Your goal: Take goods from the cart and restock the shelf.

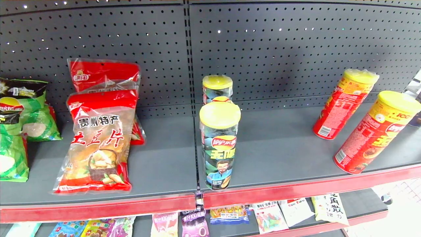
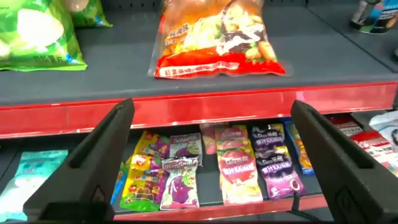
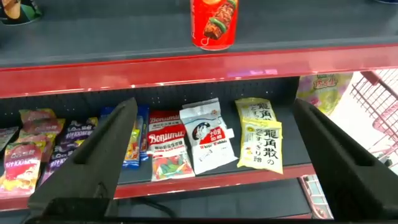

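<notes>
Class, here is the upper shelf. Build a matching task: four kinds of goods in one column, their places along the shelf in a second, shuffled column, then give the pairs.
Goods:
1. green bags
2. red-topped clear bags
3. dark cans
4. red cans

Places:
A. right end
B. centre, one behind the other
C. far left
D. left of centre

Pairs: 1-C, 2-D, 3-B, 4-A.

grey shelf point(image 1: 164, 164) with red edge, red canisters point(image 1: 343, 105) with yellow lids, green bags point(image 1: 13, 154).
</notes>
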### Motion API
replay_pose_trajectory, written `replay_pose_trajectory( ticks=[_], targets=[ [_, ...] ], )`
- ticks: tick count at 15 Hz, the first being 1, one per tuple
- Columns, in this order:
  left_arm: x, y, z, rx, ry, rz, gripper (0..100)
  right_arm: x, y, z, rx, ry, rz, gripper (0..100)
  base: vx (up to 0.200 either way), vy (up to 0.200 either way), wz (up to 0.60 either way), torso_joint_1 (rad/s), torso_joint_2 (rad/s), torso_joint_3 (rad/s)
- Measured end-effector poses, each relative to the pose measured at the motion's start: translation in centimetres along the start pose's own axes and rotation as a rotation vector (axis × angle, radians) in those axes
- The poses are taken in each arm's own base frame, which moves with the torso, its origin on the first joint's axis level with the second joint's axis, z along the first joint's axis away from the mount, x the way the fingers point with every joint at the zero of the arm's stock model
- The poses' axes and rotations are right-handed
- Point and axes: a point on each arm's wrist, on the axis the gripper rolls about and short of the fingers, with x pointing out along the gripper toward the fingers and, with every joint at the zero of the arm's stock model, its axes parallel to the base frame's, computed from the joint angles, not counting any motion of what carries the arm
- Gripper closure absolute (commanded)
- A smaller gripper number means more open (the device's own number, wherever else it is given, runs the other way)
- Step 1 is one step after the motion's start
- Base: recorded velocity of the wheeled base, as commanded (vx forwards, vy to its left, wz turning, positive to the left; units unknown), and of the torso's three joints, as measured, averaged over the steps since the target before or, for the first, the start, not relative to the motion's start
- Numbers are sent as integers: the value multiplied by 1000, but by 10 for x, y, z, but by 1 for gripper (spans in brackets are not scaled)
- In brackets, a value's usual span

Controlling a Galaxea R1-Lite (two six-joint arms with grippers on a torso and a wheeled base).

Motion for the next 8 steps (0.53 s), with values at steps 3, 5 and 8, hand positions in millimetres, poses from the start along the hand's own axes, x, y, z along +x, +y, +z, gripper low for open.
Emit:
replay_pose_trajectory(
  ticks=[3, 5, 8],
  targets=[
    [0, 0, -1, 0, 2, 2, 0, 0, 0, 0, 0, 1, -1, 0, 0, 0, 0, 0, 0, 0],
    [0, 0, -1, 0, 2, 3, 0, 0, 0, 0, 0, 0, -2, 0, -200, 0, 0, 10, 5, 0],
    [0, 0, -1, 0, 3, 3, 0, 0, 0, 0, 0, 1, -2, 0, -67, 0, 0, 7, 2, 1]
  ],
)
